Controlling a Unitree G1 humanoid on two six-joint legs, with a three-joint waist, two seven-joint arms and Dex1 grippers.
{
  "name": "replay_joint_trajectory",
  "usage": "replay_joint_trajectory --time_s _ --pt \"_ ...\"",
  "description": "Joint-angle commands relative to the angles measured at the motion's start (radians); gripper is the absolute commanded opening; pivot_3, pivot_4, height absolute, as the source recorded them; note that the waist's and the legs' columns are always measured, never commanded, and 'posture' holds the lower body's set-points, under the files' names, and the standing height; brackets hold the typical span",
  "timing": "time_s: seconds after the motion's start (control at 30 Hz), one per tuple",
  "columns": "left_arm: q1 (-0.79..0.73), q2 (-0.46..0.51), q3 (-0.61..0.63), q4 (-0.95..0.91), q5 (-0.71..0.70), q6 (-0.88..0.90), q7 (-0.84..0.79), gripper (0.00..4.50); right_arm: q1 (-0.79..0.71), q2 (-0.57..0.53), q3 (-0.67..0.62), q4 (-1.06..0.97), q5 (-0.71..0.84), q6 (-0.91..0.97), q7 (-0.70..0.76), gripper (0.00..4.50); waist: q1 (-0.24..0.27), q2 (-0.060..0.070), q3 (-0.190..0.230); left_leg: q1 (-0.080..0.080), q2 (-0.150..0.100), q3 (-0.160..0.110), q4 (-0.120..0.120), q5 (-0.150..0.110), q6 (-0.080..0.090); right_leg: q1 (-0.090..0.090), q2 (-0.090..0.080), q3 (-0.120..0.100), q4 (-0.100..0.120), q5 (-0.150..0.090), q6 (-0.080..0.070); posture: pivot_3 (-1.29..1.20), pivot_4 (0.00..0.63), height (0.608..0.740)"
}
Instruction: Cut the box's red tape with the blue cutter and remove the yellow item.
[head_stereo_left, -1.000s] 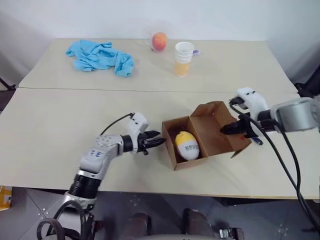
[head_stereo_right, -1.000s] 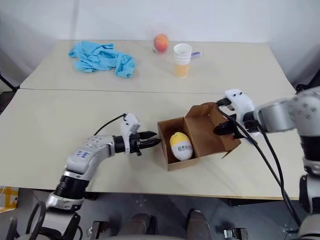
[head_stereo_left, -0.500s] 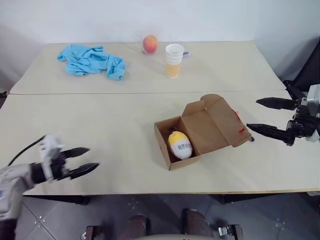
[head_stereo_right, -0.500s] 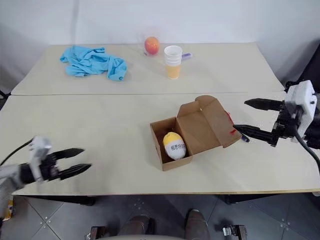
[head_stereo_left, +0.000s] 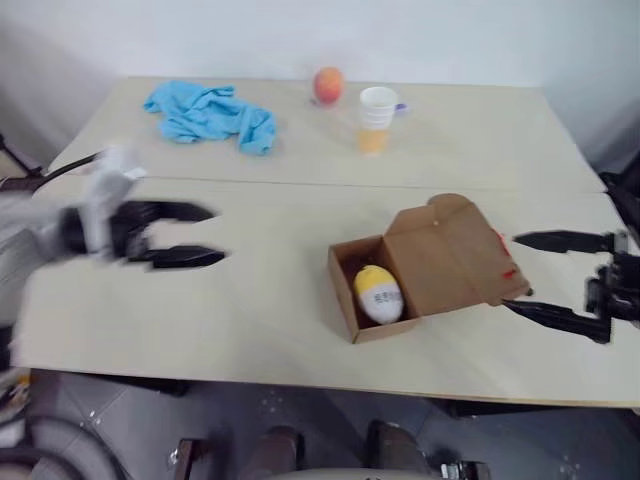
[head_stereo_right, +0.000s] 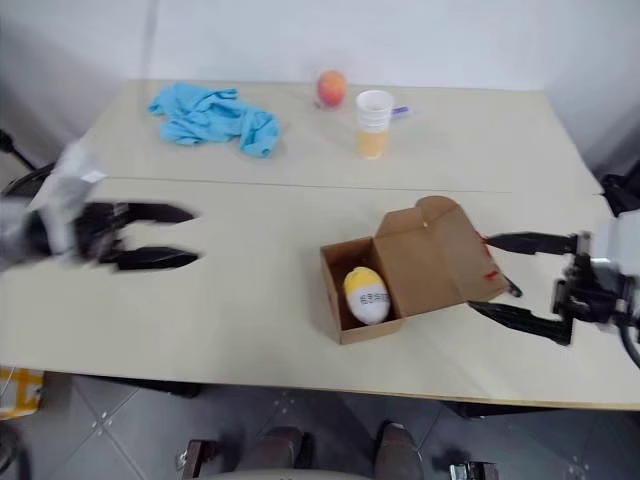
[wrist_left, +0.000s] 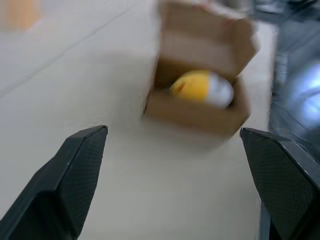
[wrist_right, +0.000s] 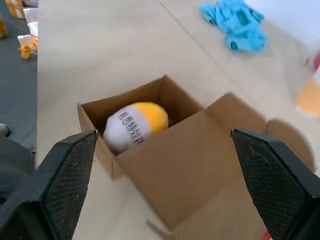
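From the head views, we see the left claw hanging over the near worktop well to the left of the box, its two fingers spread wide with nothing between them; the arm behind it is smeared and hard to make out. The right claw sits just right of the box, fingers also spread wide and empty, one finger level with the lid's edge and the other lower, toward the near edge; its wrist is cut off by the picture's border. The box stands open, lid folded back to the right, and the yellow item lies inside, yellow end away from us, white end nearer. We make out bits of the red tape on the lid's outer edge. In the right eye view a dark sliver beside the lid may be the blue cutter; we cannot be sure. A blue cloth, an orange fruit and a paper cup rest on the far worktop.

In the left wrist view, the two fingers stand far apart, the blurred box and yellow item between them in the distance.

In the right wrist view, the fingers are likewise wide, framing the open box with the item inside.
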Motion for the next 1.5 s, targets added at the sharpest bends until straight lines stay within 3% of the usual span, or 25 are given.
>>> replay_joint_trajectory --time_s 0.03,0.13,0.2,0.4,0.63,0.77,1.0,1.17,1.27,1.37,1.5 --pt "-0.158 -0.12 -0.237 0.056 0.136 -0.014 -0.022 4.5 0.067 0.017 -0.135 -0.06 0.006 0.013 -0.005 4.44 -0.015 0.0 0.0 0.0 -0.001 0.002 0.0 0.0 0.001 0.0 -0.001 0.001 0.001 0.0 0.0 0.0 0.15 0.74" --pt "-0.272 -0.323 -0.405 0.165 0.259 -0.104 -0.001 4.5 0.155 0.051 -0.215 -0.098 -0.006 0.022 -0.018 4.44 -0.022 -0.005 0.003 0.004 0.0 0.008 -0.002 -0.001 0.003 0.001 -0.001 0.0 -0.002 0.0 0.001 0.0 0.15 0.74" --pt "-0.297 -0.388 -0.474 0.225 0.335 -0.178 -0.006 4.5 0.203 0.074 -0.249 -0.138 0.0 0.035 -0.031 4.44 -0.032 -0.006 0.004 0.003 0.001 0.01 -0.002 -0.001 0.003 0.001 -0.001 0.001 -0.004 0.001 0.004 0.0 0.15 0.74" --pt "-0.326 -0.502 -0.578 0.346 0.478 -0.322 -0.03 4.5 0.343 0.158 -0.357 -0.283 0.064 0.093 -0.093 4.44 -0.039 -0.007 0.004 0.005 0.004 0.011 -0.003 -0.001 0.002 -0.001 0.001 0.002 -0.004 0.001 0.004 0.0 0.15 0.74" --pt "-0.321 -0.564 -0.622 0.451 0.618 -0.453 -0.025 4.5 0.417 0.216 -0.386 -0.36 0.094 0.092 -0.151 4.44 -0.026 -0.009 0.005 0.004 0.002 0.009 0.0 -0.001 0.003 0.0 0.001 0.005 -0.004 0.003 0.007 0.0 0.15 0.74" --pt "-0.324 -0.593 -0.599 0.503 0.648 -0.504 -0.025 3.38 0.419 0.228 -0.349 -0.377 0.094 0.081 -0.179 4.5 -0.024 -0.009 0.005 0.004 0.002 0.009 0.001 -0.001 0.003 0.0 0.001 0.005 -0.004 0.003 0.007 0.0 0.15 0.74" --pt "-0.356 -0.624 -0.434 0.581 0.57 -0.494 -0.032 1.43 0.383 0.22 -0.271 -0.372 0.109 0.082 -0.204 4.5 -0.025 -0.009 0.006 0.003 0.002 0.009 0.002 -0.001 0.003 -0.001 0.001 0.005 -0.003 0.003 0.007 0.0 0.15 0.74" --pt "-0.367 -0.647 -0.192 0.638 0.404 -0.481 -0.026 0.29 0.332 0.211 -0.191 -0.365 0.148 0.096 -0.217 4.5 -0.025 -0.009 0.006 0.003 0.002 0.009 0.003 -0.001 0.003 0.0 0.001 0.005 -0.002 0.003 0.007 0.0 0.15 0.74" --pt "-0.325 -0.602 0.004 0.626 0.277 -0.538 -0.02 0.13 0.212 0.23 -0.072 -0.356 0.171 0.067 -0.248 4.5 -0.036 -0.009 0.006 0.003 0.002 0.006 0.004 -0.001 0.003 -0.001 0.001 0.005 -0.001 0.003 0.007 0.0 0.15 0.74" --pt "-0.226 -0.507 0.143 0.583 0.242 -0.593 0.053 0.13 0.087 0.261 0.046 -0.345 0.189 0.044 -0.268 4.5 -0.06 -0.008 0.005 0.005 0.003 0.002 0.004 -0.001 0.002 -0.001 0.001 0.006 -0.001 0.003 0.007 0.0 0.15 0.74" --pt "0.033 -0.37 0.382 0.42 0.145 -0.503 0.204 0.13 -0.087 0.337 0.21 -0.293 0.166 -0.025 -0.248 4.5 -0.08 -0.007 0.005 0.011 0.004 -0.001 0.0 0.0 0.0 -0.002 0.002 0.007 0.001 0.003 0.007 0.0 0.15 0.74"
